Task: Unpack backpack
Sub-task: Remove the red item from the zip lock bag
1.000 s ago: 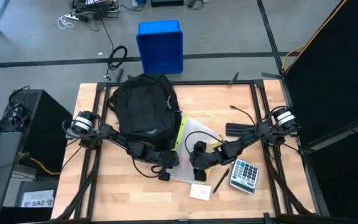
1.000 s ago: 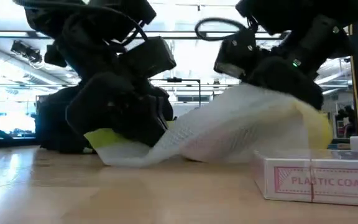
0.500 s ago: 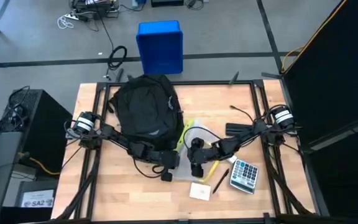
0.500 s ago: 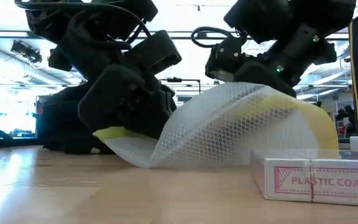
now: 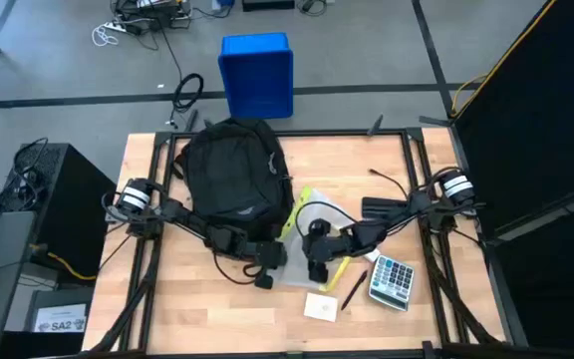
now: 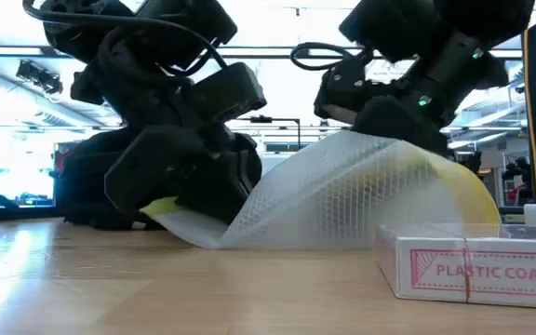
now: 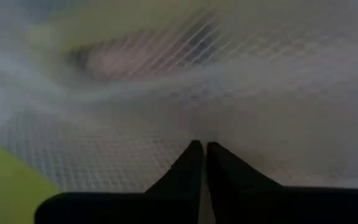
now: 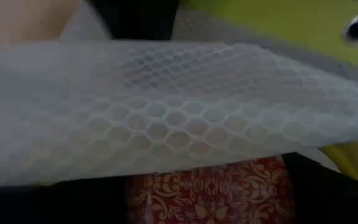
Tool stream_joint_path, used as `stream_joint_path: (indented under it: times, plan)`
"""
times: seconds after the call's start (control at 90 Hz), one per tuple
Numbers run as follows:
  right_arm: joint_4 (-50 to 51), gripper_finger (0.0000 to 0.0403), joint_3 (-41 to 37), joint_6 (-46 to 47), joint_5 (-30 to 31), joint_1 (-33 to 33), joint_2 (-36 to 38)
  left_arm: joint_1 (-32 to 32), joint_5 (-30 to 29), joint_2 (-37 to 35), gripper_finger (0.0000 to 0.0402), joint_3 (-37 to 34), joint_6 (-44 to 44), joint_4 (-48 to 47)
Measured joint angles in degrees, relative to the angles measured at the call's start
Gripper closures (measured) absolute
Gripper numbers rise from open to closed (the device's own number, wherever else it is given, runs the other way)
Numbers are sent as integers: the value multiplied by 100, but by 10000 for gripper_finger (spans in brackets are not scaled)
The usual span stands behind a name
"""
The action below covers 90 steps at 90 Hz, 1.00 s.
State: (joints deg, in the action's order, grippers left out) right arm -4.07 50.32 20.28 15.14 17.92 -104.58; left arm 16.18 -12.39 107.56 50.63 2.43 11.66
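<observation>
Nearest to the low camera, a white card box with red print lies flat on the wooden worktop; in the high view it sits near the front edge, with a pen and a calculator just beside it on the right.

Behind the box, a white mesh pouch with a yellow-green edge rises in an arch over the worktop. The left pincer has its two dark fingers pressed together on the mesh at the pouch's left end, pinching it. The right pincer is at the pouch's right part, on top of it; whether its fingers are spread or pressed together I cannot tell, because the mesh covers them in the right wrist view. In that view a red patterned thing shows under the mesh.

Farther back, the backpack lies on the rear left part of the worktop, just behind the left arm and touching the pouch's yellow-green edge.

Beyond the worktop a blue bin stands on the floor.
</observation>
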Motion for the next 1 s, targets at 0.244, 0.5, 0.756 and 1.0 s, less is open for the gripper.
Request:
stream_joint_path:
  times: [0.244, 0.5, 0.756, 1.0]
  plan:
    - [874, 138, -6, 430, -15, 316, 616, -4, -39, -4, 402, -4, -116, -53]
    - [1758, 138, 1, 906, 1, 665, 1173, -4, -41, 1, 402, -9, -139, -68]
    - [2473, 138, 3, 1474, 11, 983, 1559, -6, -43, 4, 402, -15, -135, -70]
    - [3028, 138, 3, 2134, 20, 1266, 1726, -10, -41, 7, 402, -20, -131, -81]
